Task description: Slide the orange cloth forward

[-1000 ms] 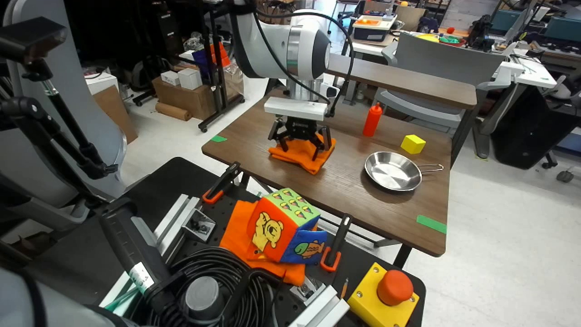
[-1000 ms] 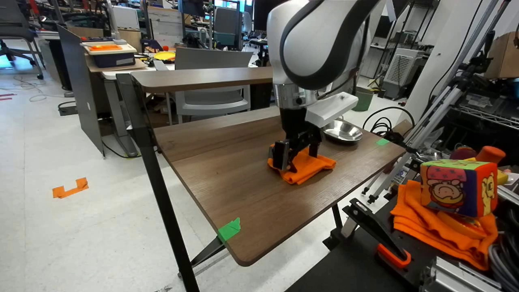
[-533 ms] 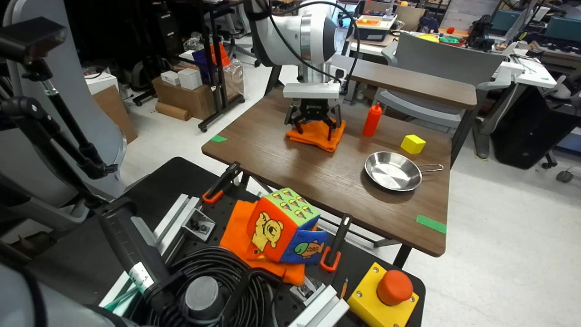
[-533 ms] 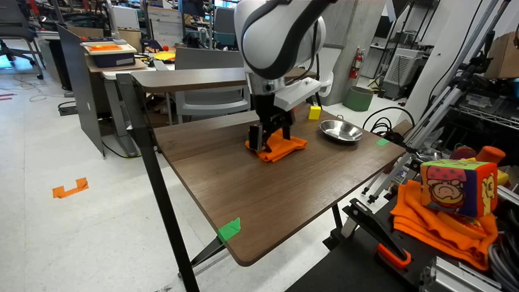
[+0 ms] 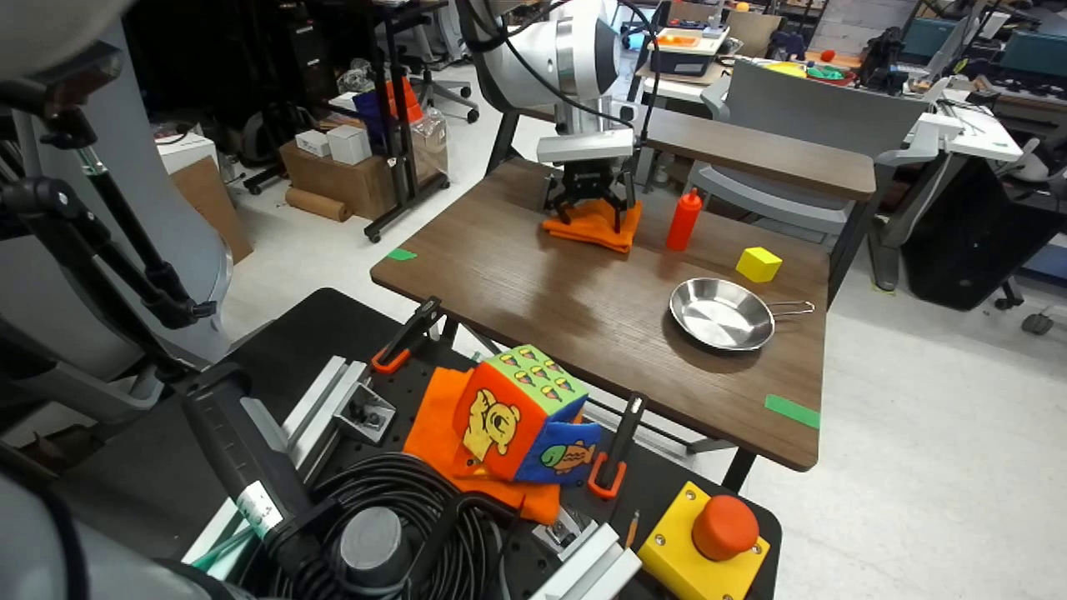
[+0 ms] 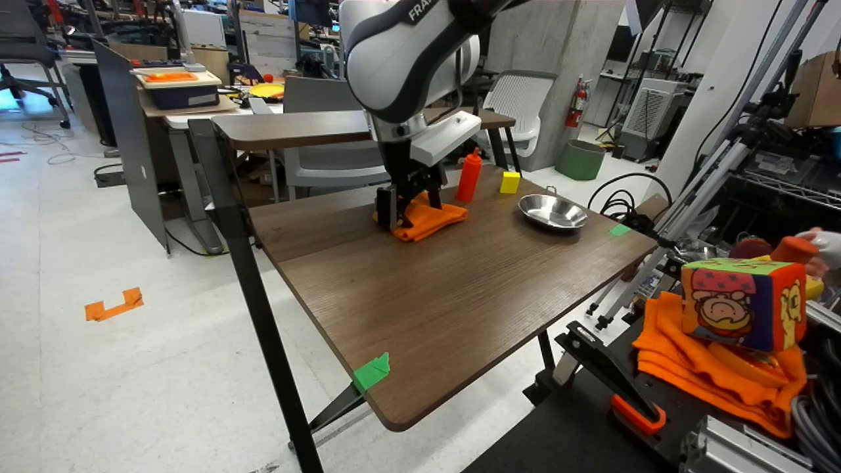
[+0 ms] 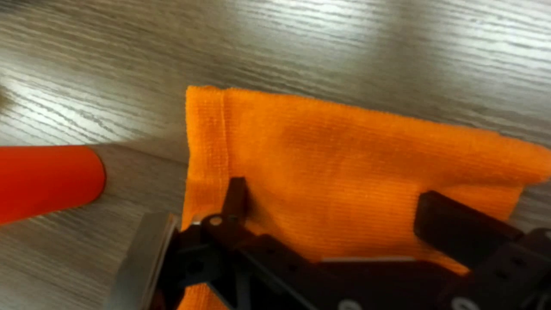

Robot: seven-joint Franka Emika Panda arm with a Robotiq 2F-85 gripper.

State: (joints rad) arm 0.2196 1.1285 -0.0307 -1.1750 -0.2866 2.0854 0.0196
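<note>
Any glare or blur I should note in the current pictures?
Wrist view: pale glare on the table, gripper somewhat soft, orange cloth showing readable weave; in an exterior view, a blurred pale shape fills the upper-left corner, too indistinct to identify.

The tool point(image 5: 592, 222) points down at the folded orange cloth point(image 5: 602, 238) — its jaws stand apart above it. Near the cloth on the bench point(image 5: 500, 267), a red bottle point(image 5: 683, 221) stands upright. Further along sit a yellow block point(image 5: 758, 264) and a metal pan point(image 5: 722, 315). Green tape point(image 5: 793, 412) sticks near the bench's edge. In the foreground — a cartoon-print cube point(image 5: 525, 417), resting on orange fabric point(image 5: 432, 427).
</note>
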